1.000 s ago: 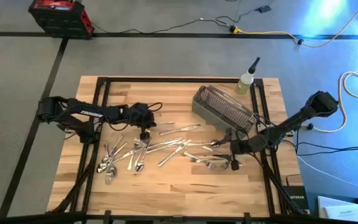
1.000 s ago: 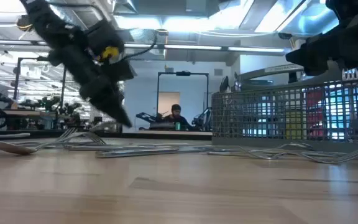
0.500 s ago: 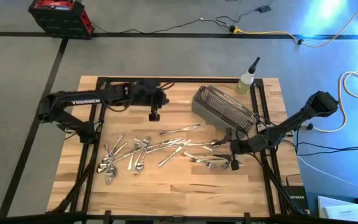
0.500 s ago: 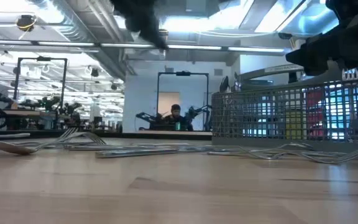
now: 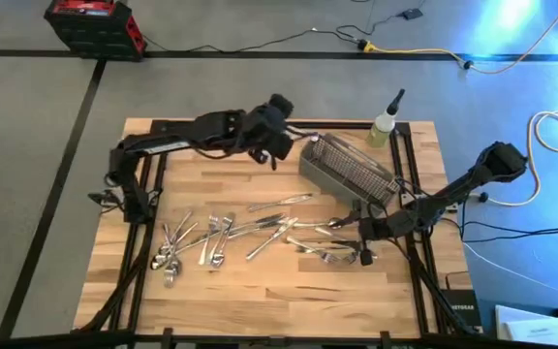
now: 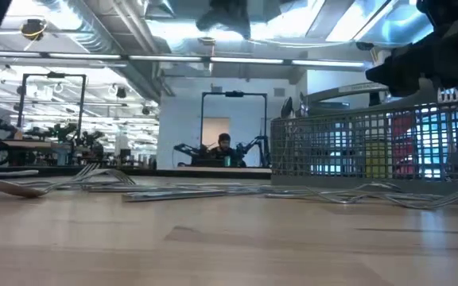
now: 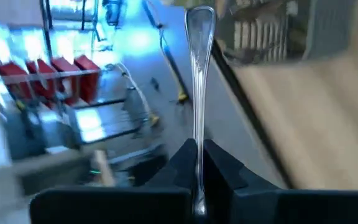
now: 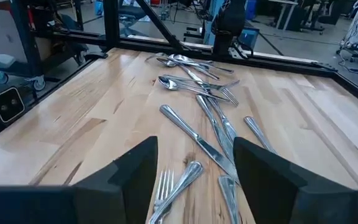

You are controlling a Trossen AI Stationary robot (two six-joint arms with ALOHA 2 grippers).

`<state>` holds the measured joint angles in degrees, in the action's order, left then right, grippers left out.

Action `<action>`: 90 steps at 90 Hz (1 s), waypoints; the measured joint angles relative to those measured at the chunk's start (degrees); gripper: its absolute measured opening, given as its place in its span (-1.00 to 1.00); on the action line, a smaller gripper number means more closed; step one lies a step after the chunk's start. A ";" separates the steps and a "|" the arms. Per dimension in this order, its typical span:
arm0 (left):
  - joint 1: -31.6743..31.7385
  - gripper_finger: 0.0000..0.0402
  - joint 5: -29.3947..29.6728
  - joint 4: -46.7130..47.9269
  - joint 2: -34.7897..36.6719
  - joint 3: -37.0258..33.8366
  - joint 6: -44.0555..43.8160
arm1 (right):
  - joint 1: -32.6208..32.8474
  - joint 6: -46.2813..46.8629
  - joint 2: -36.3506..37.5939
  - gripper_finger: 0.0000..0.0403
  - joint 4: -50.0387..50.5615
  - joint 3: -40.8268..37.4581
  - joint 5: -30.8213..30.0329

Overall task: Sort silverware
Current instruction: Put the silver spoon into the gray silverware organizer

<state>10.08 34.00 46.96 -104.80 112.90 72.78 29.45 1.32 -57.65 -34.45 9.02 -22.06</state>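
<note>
Left claw (image 5: 277, 145) has swung from the worktop's left side to beside the mesh basket (image 5: 349, 168), clamped on one utensil (image 7: 197, 93). Remaining silverware (image 5: 231, 233) lies mid-worktop (image 5: 260, 301). Right claw (image 5: 356, 242) gapes low above the pieces.

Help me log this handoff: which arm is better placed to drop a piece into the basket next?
Left. Its gripper is shut on a utensil and sits beside the basket. The right gripper is open and empty, low over the loose silverware.
</note>
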 joint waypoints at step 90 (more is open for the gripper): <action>-1.20 -0.99 14.49 -17.61 -21.83 0.00 31.40 | 0.02 3.13 0.00 -0.04 3.36 0.00 0.01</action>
<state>8.89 48.49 29.35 -126.63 112.90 104.18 29.47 4.45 -57.65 -31.10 9.02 -22.06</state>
